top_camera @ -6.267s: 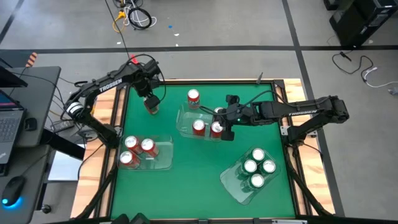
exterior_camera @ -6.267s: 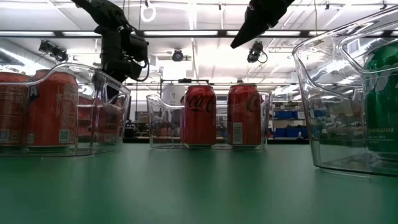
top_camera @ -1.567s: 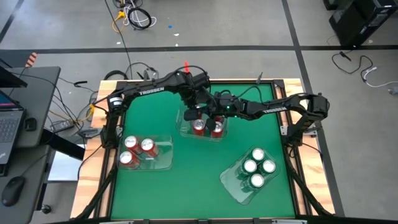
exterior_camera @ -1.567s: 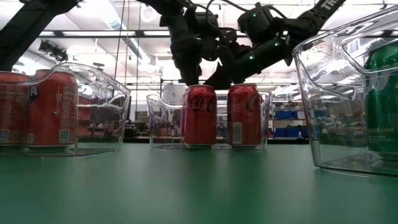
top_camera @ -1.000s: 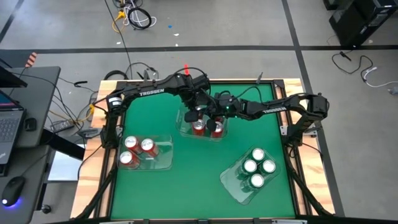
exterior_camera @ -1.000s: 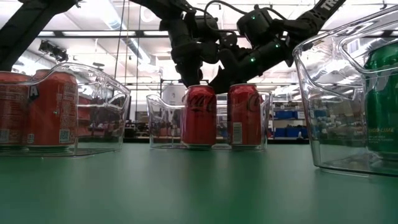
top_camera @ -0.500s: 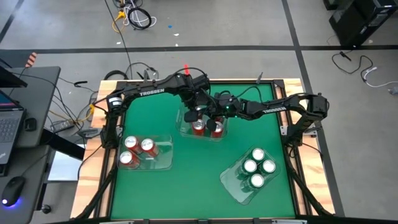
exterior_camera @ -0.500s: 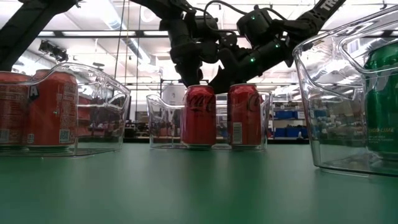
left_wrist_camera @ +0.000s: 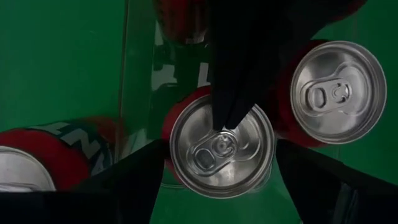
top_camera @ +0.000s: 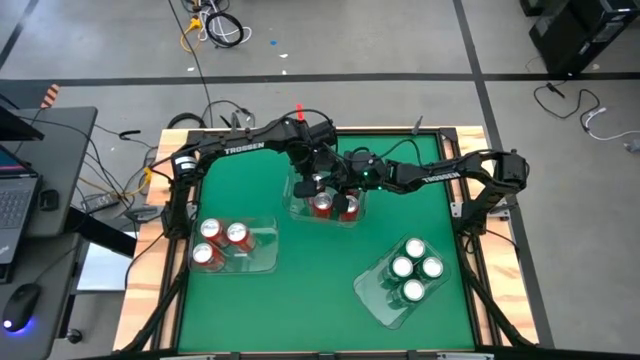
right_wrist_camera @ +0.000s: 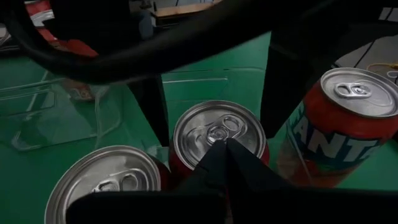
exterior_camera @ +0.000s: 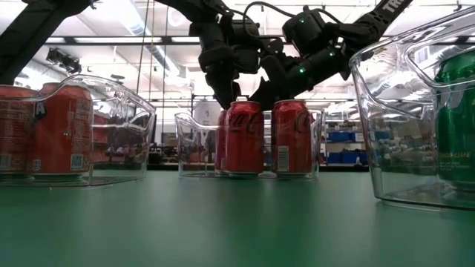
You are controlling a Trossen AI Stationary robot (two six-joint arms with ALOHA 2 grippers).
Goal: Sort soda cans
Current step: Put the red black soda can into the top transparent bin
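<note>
At about eight o'clock on the green table (top_camera: 260, 310), a clear bin (top_camera: 262, 262) holds three red soda cans (top_camera: 222, 243) standing upright, close together. The left gripper (top_camera: 318, 185) hovers over the middle bin (top_camera: 297, 207) at roughly twelve o'clock, its fingers (left_wrist_camera: 127, 180) spread wide to either side of a red can (left_wrist_camera: 222, 145) directly below them and clear of its sides, holding nothing. That can stands upright in the middle bin, with two more red cans near it, one (left_wrist_camera: 337, 93) beside it and another (left_wrist_camera: 37, 163) on the far side of a clear wall. The right gripper (top_camera: 347, 183) reaches in from three o'clock, fingers pressed together into a closed tip (right_wrist_camera: 225, 157) that rests at the middle of the same can's silver top (right_wrist_camera: 217, 132); it grips nothing. At about five o'clock, a third clear bin (top_camera: 372, 292) sits at an angle with four green soda cans (top_camera: 414, 266) packed upright inside.
</note>
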